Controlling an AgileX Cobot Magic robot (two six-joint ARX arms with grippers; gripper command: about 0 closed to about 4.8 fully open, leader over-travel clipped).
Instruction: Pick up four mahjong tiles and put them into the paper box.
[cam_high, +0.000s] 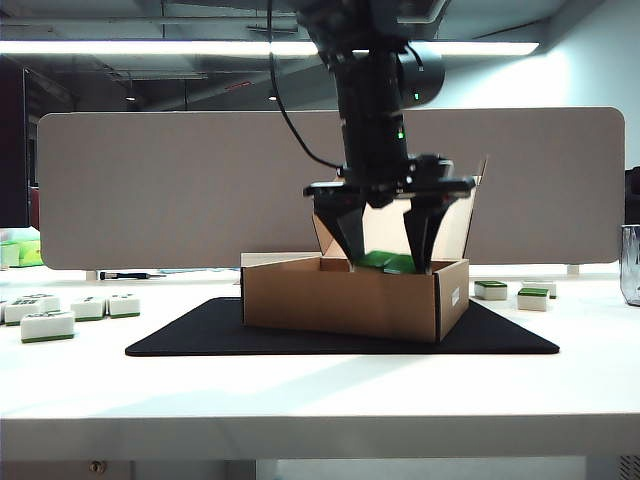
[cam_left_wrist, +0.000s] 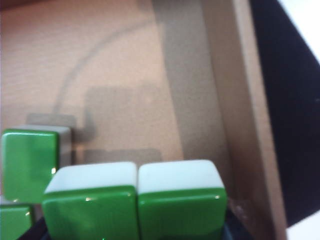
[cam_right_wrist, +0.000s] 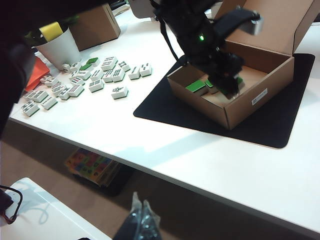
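Over the paper box (cam_high: 340, 295) on the black mat (cam_high: 200, 335), the left gripper (cam_high: 385, 255) hangs pointing down at a slight tilt, its fingertips dipped below the box rim and its jaws spread wide with two tiles clamped between them. Green-backed mahjong tiles (cam_left_wrist: 132, 200) lie inside on the pale floor; the two in the jaws are side by side and touching, close under the wrist camera, another just beside (cam_left_wrist: 30, 162). From the right wrist view, loose tiles (cam_right_wrist: 80, 82) are scattered across the white table (cam_right_wrist: 150, 145); the right gripper is closed and empty
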